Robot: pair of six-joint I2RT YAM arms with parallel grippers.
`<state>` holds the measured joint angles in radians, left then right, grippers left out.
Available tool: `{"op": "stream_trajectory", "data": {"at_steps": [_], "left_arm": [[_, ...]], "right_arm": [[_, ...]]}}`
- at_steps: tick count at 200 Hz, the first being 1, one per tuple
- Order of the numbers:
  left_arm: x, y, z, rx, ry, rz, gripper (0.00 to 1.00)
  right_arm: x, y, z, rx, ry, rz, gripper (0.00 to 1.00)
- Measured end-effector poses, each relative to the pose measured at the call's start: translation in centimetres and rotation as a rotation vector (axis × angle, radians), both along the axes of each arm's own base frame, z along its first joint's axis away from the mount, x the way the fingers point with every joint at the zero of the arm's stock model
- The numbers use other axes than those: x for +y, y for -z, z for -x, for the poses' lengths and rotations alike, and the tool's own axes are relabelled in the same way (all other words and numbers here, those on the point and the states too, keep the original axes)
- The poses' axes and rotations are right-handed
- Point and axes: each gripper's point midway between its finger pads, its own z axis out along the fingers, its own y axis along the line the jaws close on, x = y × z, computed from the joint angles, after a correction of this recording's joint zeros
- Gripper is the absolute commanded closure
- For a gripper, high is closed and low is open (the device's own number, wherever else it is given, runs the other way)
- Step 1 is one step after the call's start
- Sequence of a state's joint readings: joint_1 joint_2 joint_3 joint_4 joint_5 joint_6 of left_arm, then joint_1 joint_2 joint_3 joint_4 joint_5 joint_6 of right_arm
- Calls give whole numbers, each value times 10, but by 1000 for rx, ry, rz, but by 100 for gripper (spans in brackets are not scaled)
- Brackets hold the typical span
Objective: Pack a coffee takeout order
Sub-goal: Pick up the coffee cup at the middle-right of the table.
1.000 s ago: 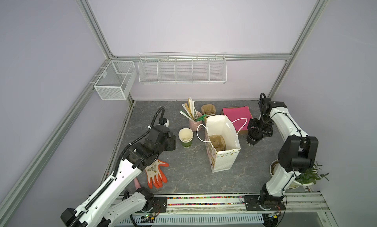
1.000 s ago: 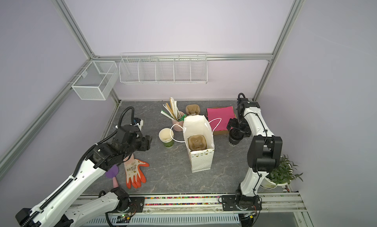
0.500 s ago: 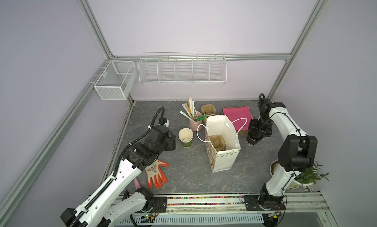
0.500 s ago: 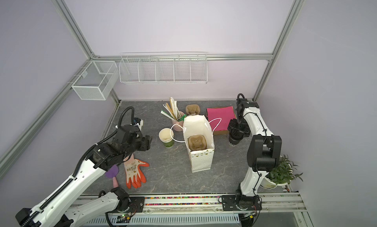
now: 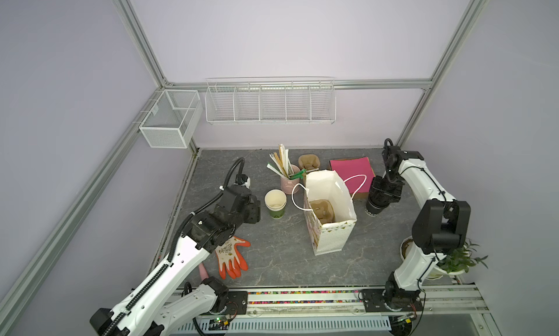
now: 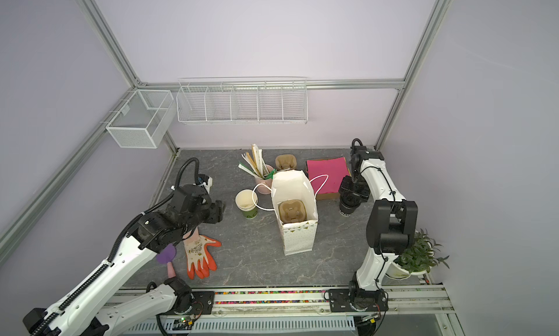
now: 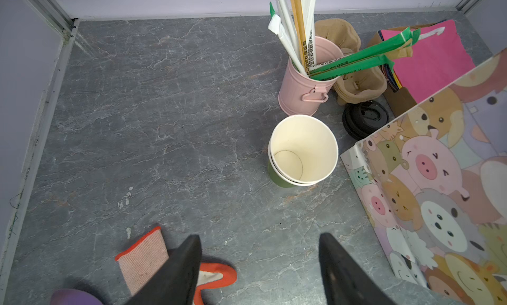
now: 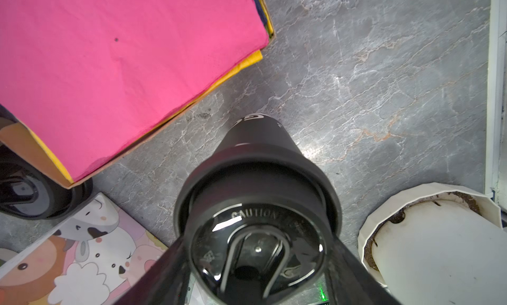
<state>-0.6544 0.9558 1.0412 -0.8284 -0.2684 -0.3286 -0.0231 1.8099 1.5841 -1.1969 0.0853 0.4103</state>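
Observation:
The white cartoon-print bag (image 5: 332, 237) stands open mid-table, with a brown pulp cup carrier (image 5: 323, 210) inside it; both top views show this. Behind the bag, a pink paper sheet (image 5: 352, 168) tops a stack in a cardboard box. My right gripper (image 8: 256, 246) points down over a black lidded coffee cup (image 8: 258, 180) standing right of the bag, its fingers closing in on both sides of the lid. My left gripper (image 7: 259, 239) hovers open and empty, left of a green paper cup (image 7: 301, 150).
A pink bucket of stir sticks (image 7: 307, 89) and a second pulp carrier (image 5: 308, 162) stand behind the green cup. A loose black lid (image 7: 365, 119) lies by the bag. An orange-and-white glove (image 5: 231, 257) lies under my left arm. A potted plant (image 5: 447, 259) is at the right.
My right gripper's jaws have narrowed around the black cup's lid. The left arm, the bag and the other things have not moved.

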Motion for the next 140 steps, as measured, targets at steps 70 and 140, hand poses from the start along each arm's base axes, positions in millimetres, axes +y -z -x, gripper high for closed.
{"op": "stream_trajectory", "data": {"at_steps": [70,140], "left_arm": [[0,0,0,0,0,0,32],[0,1,0,4,-1,-2,31]], "right_arm": [[2,-13,15,-38,-1,-7,32],[6,-53,27,-161,-10,-9,32]]}}
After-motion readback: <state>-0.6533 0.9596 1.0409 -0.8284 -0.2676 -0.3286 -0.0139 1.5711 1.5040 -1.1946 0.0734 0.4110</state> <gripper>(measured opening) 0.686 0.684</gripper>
